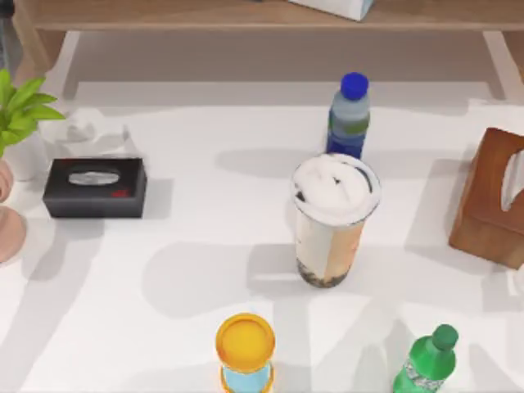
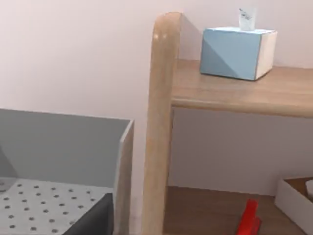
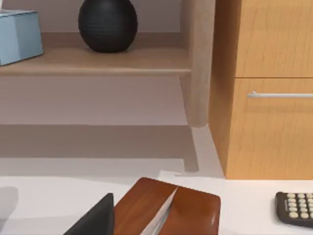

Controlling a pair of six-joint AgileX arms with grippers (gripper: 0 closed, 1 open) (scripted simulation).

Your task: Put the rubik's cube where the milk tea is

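Four drinks stand on the white table (image 1: 205, 270) in the top view. The milk tea (image 1: 334, 221) is upright a little right of the middle, with its white foamy lid up and dark pearls at its base. Just behind it is a blue-capped bottle (image 1: 349, 119). At the near edge are a yellow-lidded cup (image 1: 245, 352), left of the milk tea and well apart from it, and a green bottle (image 1: 427, 360) to the right. A black tissue box (image 1: 96, 187) lies on the left side near a green plant (image 1: 20, 106), and a wooden tissue box (image 1: 491, 196) sits at the right edge.

The wrist views add what the top view leaves out. The left wrist view looks off the table at a wooden shelf post (image 2: 159, 122) with a light-blue box (image 2: 237, 51) on the shelf board. Beside the post is a grey bin (image 2: 58, 147) with a dotted floor, and low down there is something red (image 2: 249, 220) (too small for me to name). At the bottom edge is a dark wedge of my left gripper (image 2: 93, 220) — too little of it to tell whether it is apart or together.

The right wrist view faces the table's right end. The wooden tissue box lies close below, a calculator (image 3: 295, 208) sits beside it, a black round vase (image 3: 107, 22) stands on the shelf, and a wooden cabinet (image 3: 266, 88) has a metal handle. A dark sliver of my right gripper (image 3: 95, 218) sits just beside the tissue box — again I cannot tell its state.
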